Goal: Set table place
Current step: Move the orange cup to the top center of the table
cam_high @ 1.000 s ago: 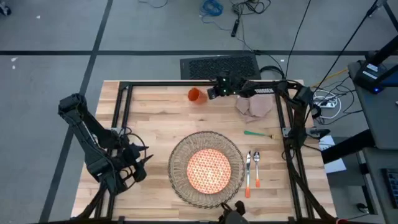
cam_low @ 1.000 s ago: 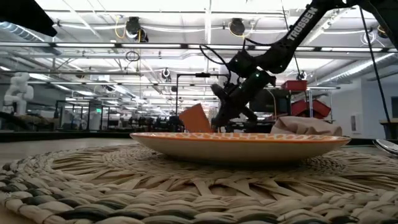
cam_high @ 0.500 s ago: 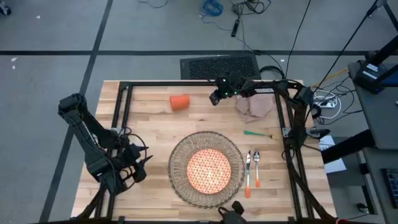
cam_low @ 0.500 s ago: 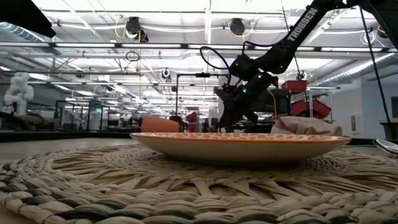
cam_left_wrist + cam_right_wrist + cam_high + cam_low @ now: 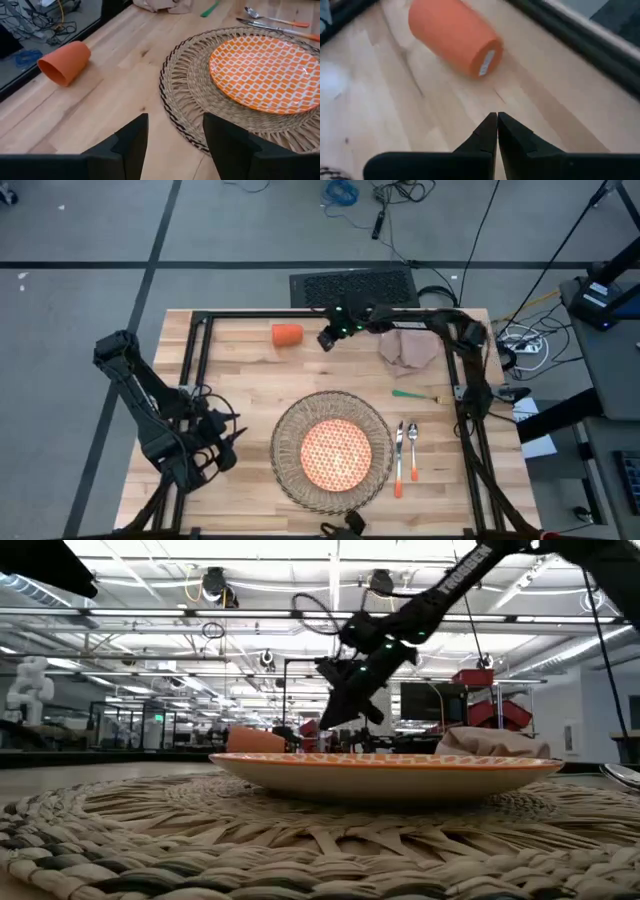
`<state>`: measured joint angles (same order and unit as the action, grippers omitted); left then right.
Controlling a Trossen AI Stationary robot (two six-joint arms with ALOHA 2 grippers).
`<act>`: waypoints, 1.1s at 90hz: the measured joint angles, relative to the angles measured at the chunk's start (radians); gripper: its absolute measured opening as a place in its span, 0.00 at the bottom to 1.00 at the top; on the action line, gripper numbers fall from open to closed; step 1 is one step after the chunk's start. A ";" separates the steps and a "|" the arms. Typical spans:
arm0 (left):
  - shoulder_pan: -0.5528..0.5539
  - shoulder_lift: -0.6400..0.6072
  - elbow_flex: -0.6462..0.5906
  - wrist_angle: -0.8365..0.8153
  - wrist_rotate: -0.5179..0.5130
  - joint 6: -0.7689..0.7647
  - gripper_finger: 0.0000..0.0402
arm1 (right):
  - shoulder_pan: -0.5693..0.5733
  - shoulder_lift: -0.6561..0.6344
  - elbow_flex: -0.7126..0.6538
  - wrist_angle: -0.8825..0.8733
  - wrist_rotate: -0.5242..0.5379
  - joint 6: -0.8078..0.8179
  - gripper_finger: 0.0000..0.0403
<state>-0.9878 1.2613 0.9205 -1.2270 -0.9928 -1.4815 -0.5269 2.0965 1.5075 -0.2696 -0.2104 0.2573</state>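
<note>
Lying tipped on the table (image 5: 240, 390), orange cup (image 5: 287, 334); right pincer (image 5: 325, 340) pressed together nearby.

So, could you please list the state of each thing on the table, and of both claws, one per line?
Orange cup: tipped over, lying on its side, free of both claws.
Plate: flat, centred on the placemat.
Napkin: crumpled in a heap.
Green-handled fork: lying flat on the table.
Orange-handled cutlery: lying flat beside the placemat.
Right claw: shut, empty, near the cup.
Left claw: open, empty.
</note>
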 joint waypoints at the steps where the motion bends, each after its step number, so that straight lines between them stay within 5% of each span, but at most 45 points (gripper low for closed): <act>1: 0.000 0.000 0.000 0.002 0.000 0.002 0.44 | 0.002 0.013 0.018 -0.017 0.000 0.000 0.00; 20: -0.001 0.000 0.000 0.024 0.000 0.003 0.44 | 0.016 0.201 0.361 -0.324 0.165 -0.034 0.00; 46: -0.003 0.001 0.000 0.036 0.008 0.005 0.44 | 0.007 0.322 0.636 -0.421 0.162 -0.055 0.00; 99: 0.000 0.001 0.000 0.072 -0.026 0.050 0.44 | -0.038 0.361 0.648 -0.403 0.156 -0.034 0.00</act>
<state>-0.9878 1.2621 0.9207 -1.1553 -1.0184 -1.4319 -0.5651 2.4577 2.1555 -0.6729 -0.0540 0.2232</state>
